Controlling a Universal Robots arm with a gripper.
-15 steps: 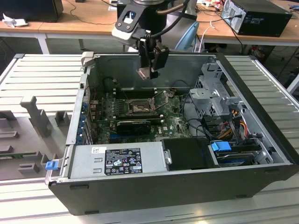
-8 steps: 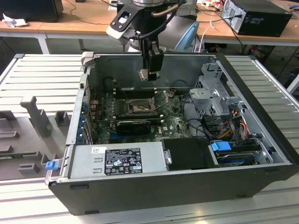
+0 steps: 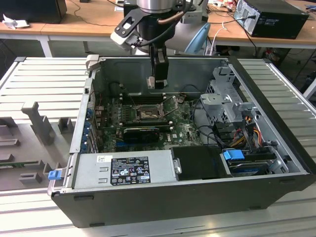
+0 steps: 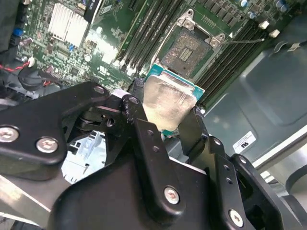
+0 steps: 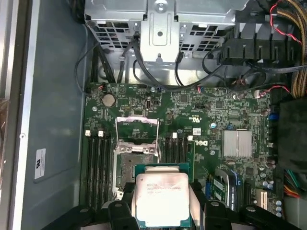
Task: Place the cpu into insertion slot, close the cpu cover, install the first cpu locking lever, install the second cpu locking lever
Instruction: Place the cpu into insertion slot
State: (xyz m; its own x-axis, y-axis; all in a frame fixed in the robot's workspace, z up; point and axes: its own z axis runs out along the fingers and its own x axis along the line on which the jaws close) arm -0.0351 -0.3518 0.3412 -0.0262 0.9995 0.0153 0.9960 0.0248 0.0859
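Note:
My gripper (image 3: pixel 157 81) hangs inside the open computer case, shut on the cpu (image 5: pixel 160 199) by two opposite edges. The cpu is a flat square chip with a pale silver face on a green board, also seen in the second wrist view (image 4: pixel 168 100). It is held in the air above the motherboard, just off to one side of the insertion slot (image 5: pixel 132 167), not touching it. The insertion slot (image 4: pixel 189 48) is a square socket with a dark centre and lies bare. The cpu cover (image 5: pixel 138 128), a thin metal frame, stands swung up from the slot's right edge.
Long black memory slots (image 5: pixel 98 163) flank the socket on both sides. A black card (image 3: pixel 140 132) lies just in front of it, then the power supply (image 3: pixel 126 168). A metal drive cage (image 3: pixel 224 98) with cables fills the exterior view's right. Grey fixtures (image 3: pixel 42 123) stand outside the case.

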